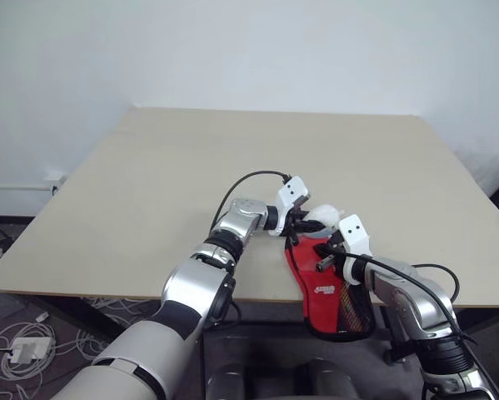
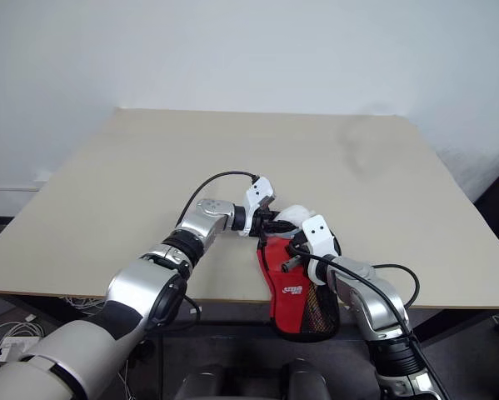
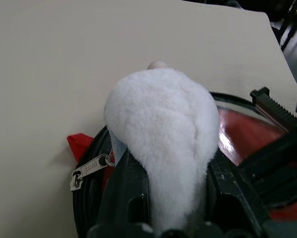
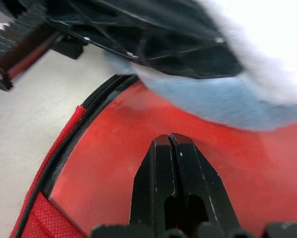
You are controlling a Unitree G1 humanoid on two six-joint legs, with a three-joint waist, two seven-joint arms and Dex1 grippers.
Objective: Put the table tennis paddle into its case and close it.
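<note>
Right end effector (image 4: 170, 141), fingers pressed together, rests on the red case (image 1: 324, 287) at the worktop (image 1: 149, 183) edge; left end effector (image 1: 297, 223) hovers just beyond, slightly open. Paddle seems inside; the zipper pull (image 3: 89, 168) suggests closing remains.

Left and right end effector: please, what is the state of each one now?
Left end effector: slightly open; a white fluffy cover is between its fingers, at the case.
Right end effector: closed, holding nothing, over the red paddle face.
</note>
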